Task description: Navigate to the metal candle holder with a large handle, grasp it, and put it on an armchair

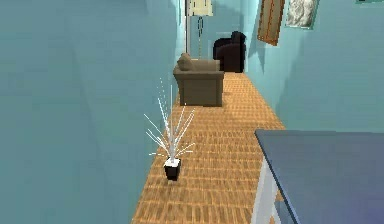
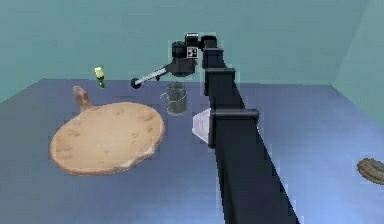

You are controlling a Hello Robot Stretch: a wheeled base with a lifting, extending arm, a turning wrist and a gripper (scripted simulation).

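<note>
Since the small grey metal cup-shaped thing [image 2: 178, 97] is the only piece here that could pass for the candle holder, I'm treating it as my target, though I can't make out its large handle. It stands upright on the blue-grey counter [image 2: 310, 130], between the wide round tan flatbread [image 2: 108, 140] and the dark square-section arm [image 2: 235, 130]. In the arm side view the jaws sit at the arm's far end, just above the cup. I cannot tell how they stand, whether they touch it, or whether they hold anything.

My main worry is a bad grip. With the handle's direction unknown, the thin fingers could catch the rim or the handle and tip the cup over, or shove it into the flatbread. A little yellow-green object [image 2: 99, 73] stands farther out on the counter, well away from the cup, so I judge it safe. A pale angular piece [image 2: 201, 128] lies right against the arm, and any sideways sweep could drag it along.

The carry has its own hazards. The forward view shows a narrow hallway with a wooden floor. A spiky white plant in a dark pot [image 1: 172, 150] stands in it, between me and the grey-brown upholstered armchair [image 1: 198, 80]. Clipping the plant, or turning tightly off the counter's corner, could jolt a loosely held cup free.
</note>
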